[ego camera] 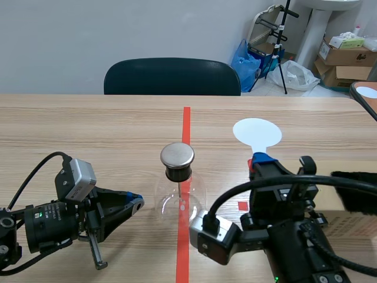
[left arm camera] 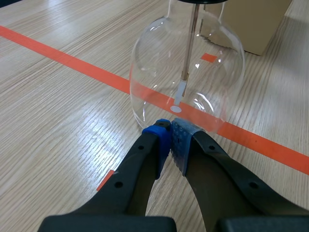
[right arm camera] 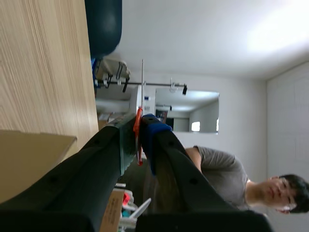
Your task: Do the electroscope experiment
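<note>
The electroscope, a clear glass flask (ego camera: pixel 179 199) with a black stopper and a round metal cap (ego camera: pixel 177 154), stands on the red tape line at the table's middle. Inside the flask (left arm camera: pixel 188 72) a thin rod with a small foil strip hangs down. My left gripper (ego camera: pixel 136 203) lies low to the flask's left, shut on nothing, its fingertips (left arm camera: pixel 171 137) right at the flask's base. My right gripper (ego camera: pixel 259 160) is raised to the flask's right, shut on the stem of a white round paddle (ego camera: pixel 257 132). In the right wrist view the paddle (right arm camera: pixel 142 92) shows edge-on between the fingers.
A black furry cloth (ego camera: pixel 353 191) lies over a cardboard box (ego camera: pixel 347 224) at the right, also seen behind the flask as a box (left arm camera: pixel 251 24). A dark chair (ego camera: pixel 172 76) stands across the table. A person (right arm camera: pixel 227 169) appears in the right wrist view.
</note>
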Robot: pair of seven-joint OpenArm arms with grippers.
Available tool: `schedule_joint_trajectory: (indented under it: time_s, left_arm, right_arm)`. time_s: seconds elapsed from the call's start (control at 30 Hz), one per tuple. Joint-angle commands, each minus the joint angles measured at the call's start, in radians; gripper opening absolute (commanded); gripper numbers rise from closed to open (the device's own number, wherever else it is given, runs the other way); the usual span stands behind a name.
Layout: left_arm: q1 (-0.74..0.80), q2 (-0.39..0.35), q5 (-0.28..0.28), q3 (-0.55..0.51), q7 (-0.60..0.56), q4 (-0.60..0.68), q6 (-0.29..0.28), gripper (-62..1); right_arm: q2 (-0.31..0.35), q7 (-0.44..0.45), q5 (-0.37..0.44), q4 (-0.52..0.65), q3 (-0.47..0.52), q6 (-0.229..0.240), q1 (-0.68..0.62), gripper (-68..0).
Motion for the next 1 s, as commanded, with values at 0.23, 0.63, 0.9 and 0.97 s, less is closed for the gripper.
schedule_joint_trajectory:
  time_s: [0.23, 0.63, 0.9, 0.97]
  left_arm:
    - [-0.003, 0.005, -0.009, -0.001, -0.014, 0.022, -0.001, -57.9]
    - [-0.003, 0.005, -0.009, -0.001, -0.014, 0.022, -0.001, -57.9]
    - [-0.003, 0.005, -0.009, -0.001, -0.014, 0.022, -0.001, -57.9]
    - [-0.003, 0.005, -0.009, -0.001, -0.014, 0.022, -0.001, -57.9]
  right_arm:
    - [0.005, 0.163, -0.004, 0.014, 0.002, -0.014, 0.009, -66.5]
    - [0.005, 0.413, -0.004, 0.014, 0.002, -0.014, 0.01, -66.5]
    - [0.005, 0.468, -0.004, 0.014, 0.002, -0.014, 0.01, -66.5]
    - [0.005, 0.468, -0.004, 0.014, 0.002, -0.014, 0.01, -66.5]
